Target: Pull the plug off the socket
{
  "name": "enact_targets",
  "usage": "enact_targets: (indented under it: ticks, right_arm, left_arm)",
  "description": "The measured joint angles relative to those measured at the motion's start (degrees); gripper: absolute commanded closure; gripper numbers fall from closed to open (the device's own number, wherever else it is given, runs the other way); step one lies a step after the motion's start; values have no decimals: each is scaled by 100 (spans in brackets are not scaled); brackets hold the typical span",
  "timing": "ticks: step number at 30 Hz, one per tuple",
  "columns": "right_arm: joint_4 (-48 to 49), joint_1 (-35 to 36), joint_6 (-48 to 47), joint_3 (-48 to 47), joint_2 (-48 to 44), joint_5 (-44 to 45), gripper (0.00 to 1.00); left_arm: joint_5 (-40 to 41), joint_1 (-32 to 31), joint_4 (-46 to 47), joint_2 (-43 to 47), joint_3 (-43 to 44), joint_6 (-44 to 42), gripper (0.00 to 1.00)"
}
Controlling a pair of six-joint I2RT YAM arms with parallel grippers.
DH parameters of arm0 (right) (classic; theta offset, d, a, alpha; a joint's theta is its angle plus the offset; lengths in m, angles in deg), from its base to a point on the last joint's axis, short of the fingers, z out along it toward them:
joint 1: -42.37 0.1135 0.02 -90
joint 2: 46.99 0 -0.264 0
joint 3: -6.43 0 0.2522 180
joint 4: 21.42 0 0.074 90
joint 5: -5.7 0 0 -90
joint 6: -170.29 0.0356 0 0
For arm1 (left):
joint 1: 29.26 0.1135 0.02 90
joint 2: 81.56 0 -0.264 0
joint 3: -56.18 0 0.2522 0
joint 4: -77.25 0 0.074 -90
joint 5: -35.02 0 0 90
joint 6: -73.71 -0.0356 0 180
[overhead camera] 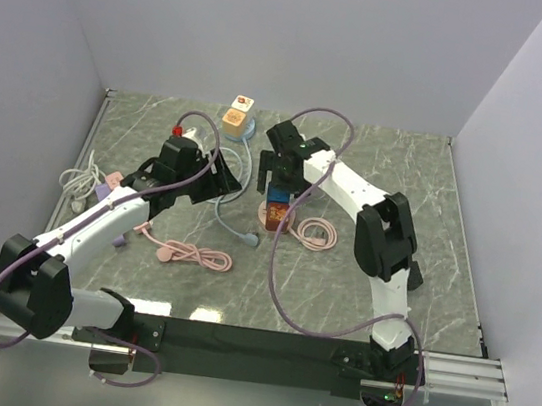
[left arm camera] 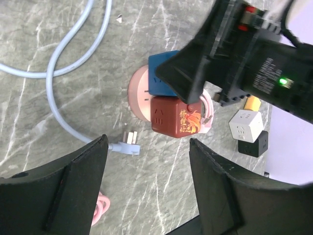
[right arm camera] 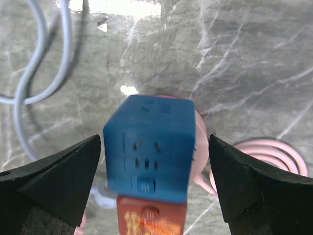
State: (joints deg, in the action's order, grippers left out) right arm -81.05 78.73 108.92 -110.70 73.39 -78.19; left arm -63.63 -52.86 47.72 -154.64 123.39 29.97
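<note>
Two cubes sit touching on the pink round socket (left arm camera: pixel 138 95): a blue cube (right arm camera: pixel 149 147) and a red cube (left arm camera: pixel 176 117). The right wrist view shows the right gripper (right arm camera: pixel 152 164) spread wide astride the blue cube. The left wrist view shows the left gripper (left arm camera: pixel 146 152), fingers apart, above a loose light-blue plug (left arm camera: pixel 126 145).

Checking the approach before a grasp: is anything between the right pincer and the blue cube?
Nothing visible. The open right pincer straddles the blue plastic cube socket, and the gaps between its fingers and the cube's sides hold nothing.
</note>
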Motion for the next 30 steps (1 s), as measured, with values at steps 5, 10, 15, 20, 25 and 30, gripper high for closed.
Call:
enact_targets:
  ticks: [5, 10, 15, 20, 25, 30]
  right_arm:
    - [-136, 59, -15, -284, 459, 7, 37]
    - [-223, 81, 11, -297, 501, 0, 100]
    - [-153, 22, -24, -129, 356, -243, 100]
    - [155, -306, 11, 487, -267, -1467, 100]
    - [433, -702, 59, 549, -846, -2310, 100]
    - [743, -780, 179, 560, -1099, -2750, 100]
  left_arm:
    - [0, 24, -2, 11, -105, 11, 27]
    - [-37, 28, 20, 13, -166, 7, 27]
    - [-297, 28, 166, -22, -273, -28, 27]
    - [-671, 26, 435, -363, -415, -105, 26]
    - [-855, -28, 592, -844, -452, -173, 25]
    - [-905, -168, 713, -1156, -413, -184, 23]
